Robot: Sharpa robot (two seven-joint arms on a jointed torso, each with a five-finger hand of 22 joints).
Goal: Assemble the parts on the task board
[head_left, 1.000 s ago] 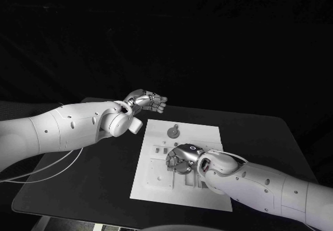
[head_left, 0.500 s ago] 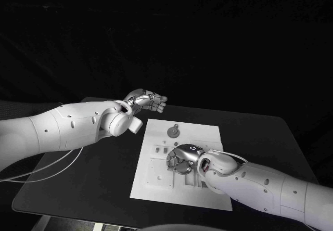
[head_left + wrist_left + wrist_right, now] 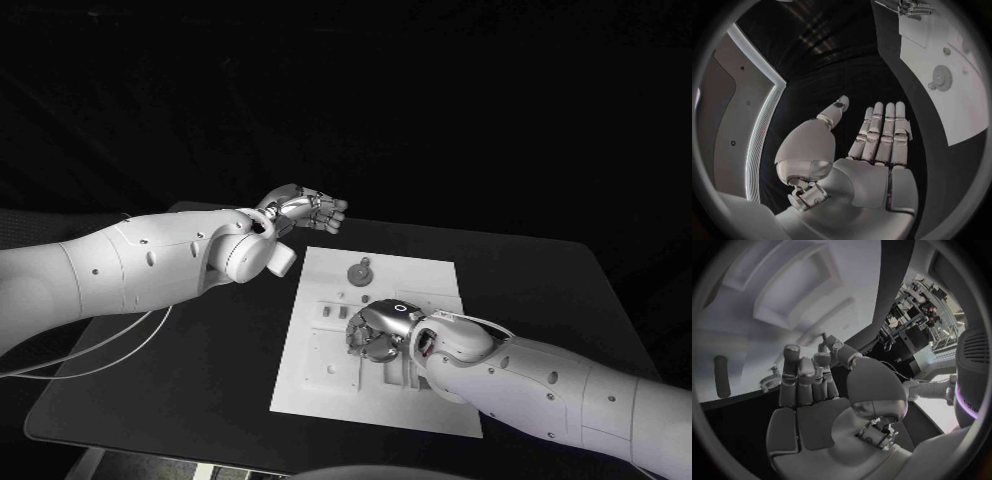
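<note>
Right hand (image 3: pixel 379 333) curled low over task board (image 3: pixel 326 375), grip unclear; left hand (image 3: pixel 303 211) empty, open.

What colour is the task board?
White, clearest in the head view: task board.

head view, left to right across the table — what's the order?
left arm → left hand, held above the table's far edge → task board with a round grey part at its far end → right hand down on the board's middle → right arm.
</note>
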